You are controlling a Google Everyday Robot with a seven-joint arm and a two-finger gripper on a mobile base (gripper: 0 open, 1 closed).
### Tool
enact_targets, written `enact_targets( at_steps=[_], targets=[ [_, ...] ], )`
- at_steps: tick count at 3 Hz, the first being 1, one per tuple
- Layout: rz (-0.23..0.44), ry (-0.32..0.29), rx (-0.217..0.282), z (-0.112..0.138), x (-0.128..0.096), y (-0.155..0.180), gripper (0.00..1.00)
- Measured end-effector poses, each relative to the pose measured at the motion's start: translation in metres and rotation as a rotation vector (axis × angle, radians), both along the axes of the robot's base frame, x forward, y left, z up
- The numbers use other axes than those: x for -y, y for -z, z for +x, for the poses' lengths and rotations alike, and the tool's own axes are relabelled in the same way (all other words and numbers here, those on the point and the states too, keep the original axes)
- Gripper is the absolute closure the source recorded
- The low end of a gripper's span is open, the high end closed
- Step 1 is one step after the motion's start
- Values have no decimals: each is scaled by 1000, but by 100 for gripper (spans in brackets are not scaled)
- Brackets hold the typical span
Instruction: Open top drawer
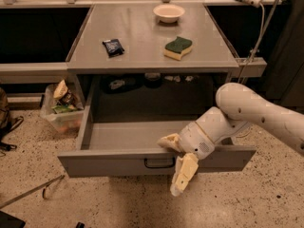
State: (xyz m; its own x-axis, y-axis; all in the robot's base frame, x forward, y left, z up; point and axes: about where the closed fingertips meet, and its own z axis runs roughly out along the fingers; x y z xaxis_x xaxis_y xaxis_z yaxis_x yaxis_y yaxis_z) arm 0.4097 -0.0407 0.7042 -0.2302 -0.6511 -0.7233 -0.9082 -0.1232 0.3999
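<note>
- Grey metal table point(142, 37): one. The dim shapes in the dark recess under its top are hard to make out.
- Top drawer point(109, 164): one, pulled well out toward the camera. Its front hides whatever sits below it.
- White arm point(256, 110): one, cut off at the right edge.
- Bin point(58, 118): one, on the floor left of the drawer, its contents unclear.
- Gripper point(171, 166): at the drawer's front, just right of the black handle point(152, 166). Its fingers are spread apart, one over the rim inside the tray and one hanging in front of the panel.
- On the table: one bowl point(168, 12), one sponge point(178, 47), one black packet point(113, 47).
</note>
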Motion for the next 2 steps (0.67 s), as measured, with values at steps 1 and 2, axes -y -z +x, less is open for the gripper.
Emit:
enact_targets(
  at_steps=[1,2],
  targets=[
    [1,-1,-3,-1,0,-3,0],
    [55,25,-40,-46,-2,-16,0]
  ],
)
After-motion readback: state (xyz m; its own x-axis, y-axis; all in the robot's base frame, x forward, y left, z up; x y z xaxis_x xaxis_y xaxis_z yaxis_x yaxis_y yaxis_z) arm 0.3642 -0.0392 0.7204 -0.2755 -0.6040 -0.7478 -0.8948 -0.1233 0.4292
